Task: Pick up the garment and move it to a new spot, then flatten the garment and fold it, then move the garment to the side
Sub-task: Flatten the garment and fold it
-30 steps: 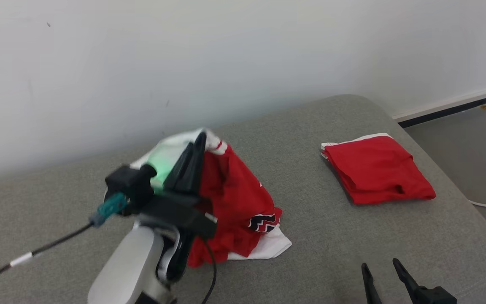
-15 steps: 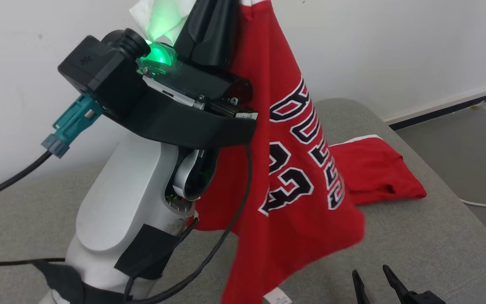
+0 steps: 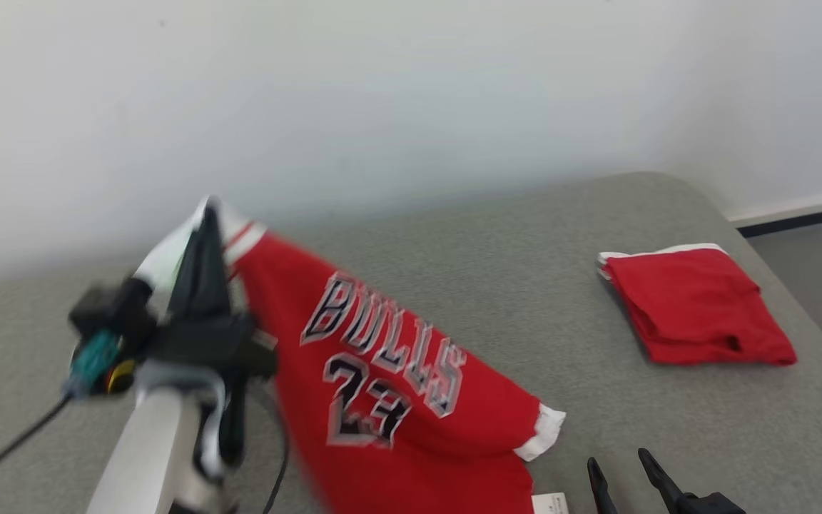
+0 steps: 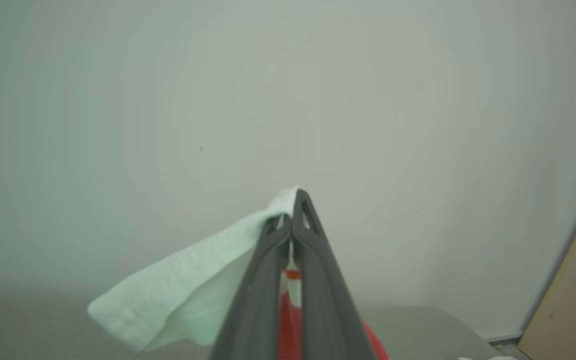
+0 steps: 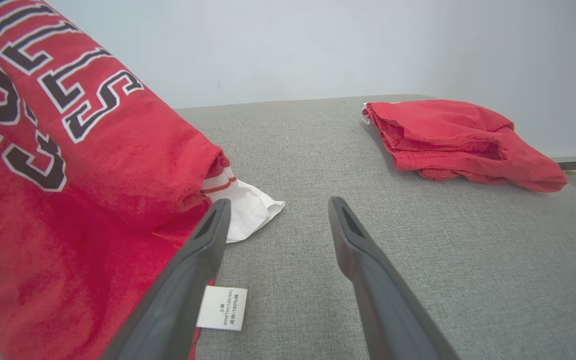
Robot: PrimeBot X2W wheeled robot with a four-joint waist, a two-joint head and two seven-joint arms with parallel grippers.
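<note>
Head view: left gripper (image 3: 205,214) clenches the red jersey (image 3: 382,385) by its white sleeve; right gripper (image 3: 621,467) gapes, empty.

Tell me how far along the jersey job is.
Done: the left hand is shut on the white edge of the red jersey, lifting one end; the rest drapes onto the grey surface. In hand: moving it to a new spot. Left: flattening, folding, setting aside. The right hand is open, holding nothing.
</note>
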